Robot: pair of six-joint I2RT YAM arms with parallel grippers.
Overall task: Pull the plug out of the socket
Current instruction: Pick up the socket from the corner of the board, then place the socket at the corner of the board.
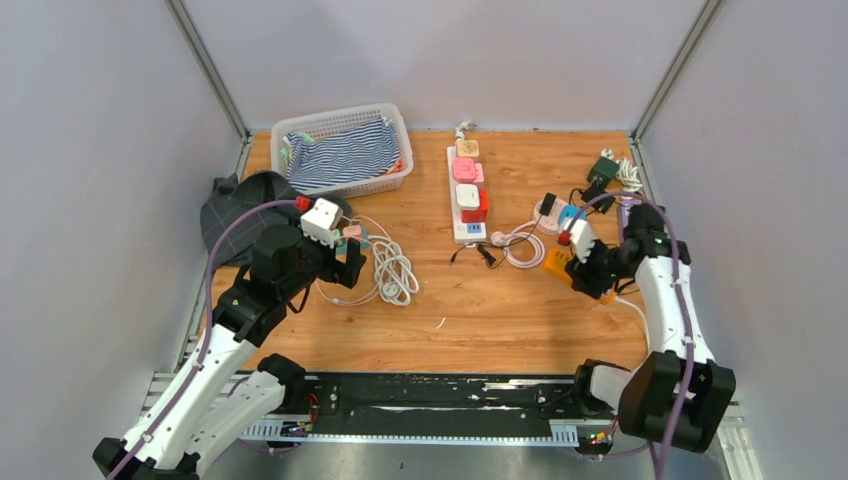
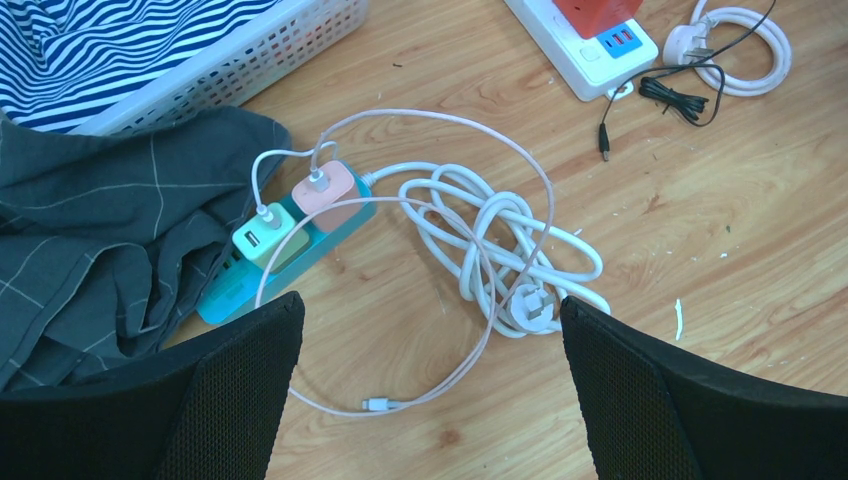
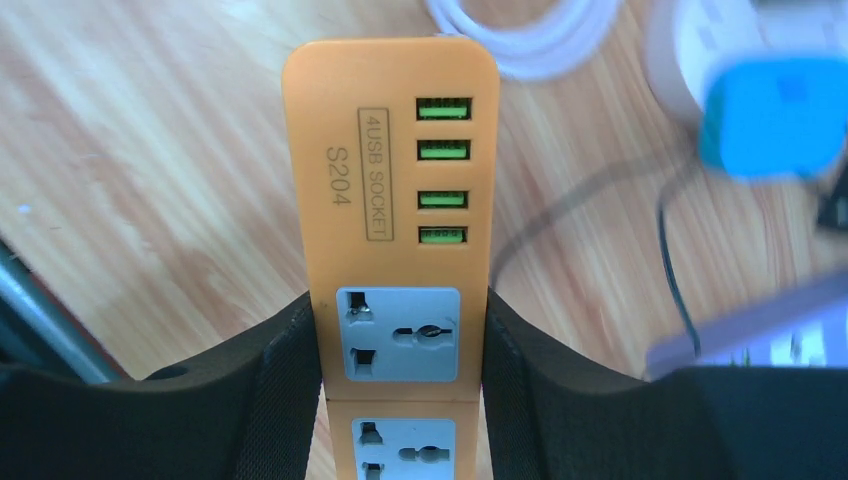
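Pink charger (image 2: 325,192) and a pale green charger (image 2: 262,235) stood plugged side by side into a teal power strip (image 2: 228,292), each with a thin cable running from its top. The strip lay on the wooden table (image 1: 500,310) at the left, one end against a dark checked cloth (image 2: 90,220) and near a white basket (image 2: 270,50) holding striped fabric (image 1: 345,155). Just beside the strip's other end lay a tangled white cable bundle (image 2: 500,240), with a thin pink cable (image 2: 520,160) looping over it. The left gripper (image 2: 430,303) hovered above this group with its jaws spread wide and nothing between them; its black fingers (image 2: 250,380) framed the chargers from above, touching none of them. On the right, the right gripper (image 3: 400,340) was clamped across the width of an orange power strip (image 3: 390,150), its pads pressing both long sides at a grey socket face. Ahead of the grip, the strip showed four green USB ports and the print "4USB SOCKET S204". The orange strip was raised off the wood. A blue plug (image 3: 770,115) sat blurred beyond it, among dark leads. At the middle of the table lay a long white power strip (image 1: 467,228) carrying a pink plug (image 1: 465,168), a white plug (image 1: 467,193) and a red plug (image 1: 480,207) in a row, well apart from both grippers.
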